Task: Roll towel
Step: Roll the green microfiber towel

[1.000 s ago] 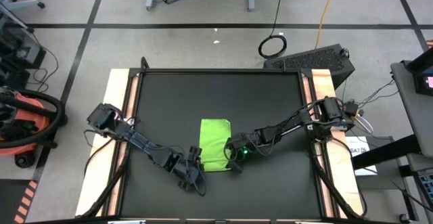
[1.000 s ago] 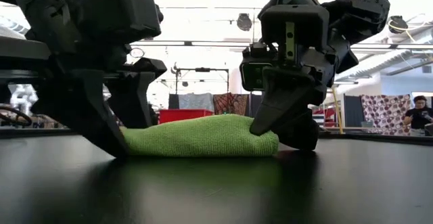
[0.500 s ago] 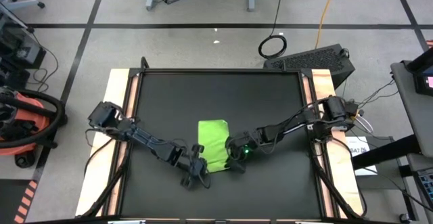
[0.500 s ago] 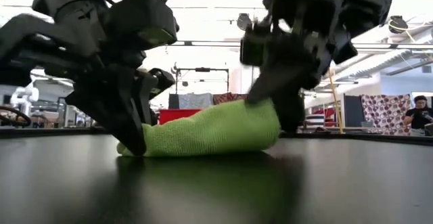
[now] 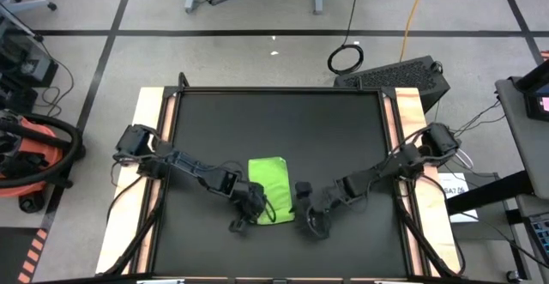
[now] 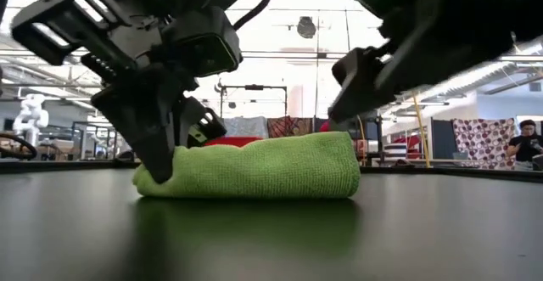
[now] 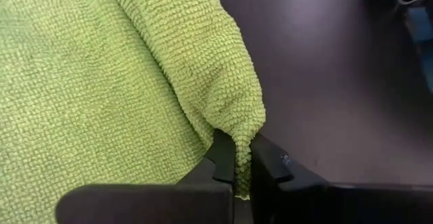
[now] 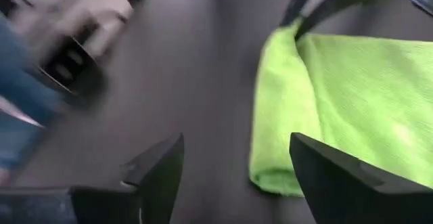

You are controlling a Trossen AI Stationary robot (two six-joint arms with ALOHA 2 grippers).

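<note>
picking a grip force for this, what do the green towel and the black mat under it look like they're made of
The towel looks like soft microfibre or terry: its surface is a dense nubbly weave, matte, and it folds limply where the left gripper pinches its edge. The mat seems a smooth, firm sheet, perhaps rubber or vinyl: it carries a faint green reflection of the towel, so slightly glossy. Neither material is certain from looks alone.

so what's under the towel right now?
Only the black mat shows around the folded towel; anything beneath is covered. The left gripper pinches a corner; the right gripper is open beside it.
</note>
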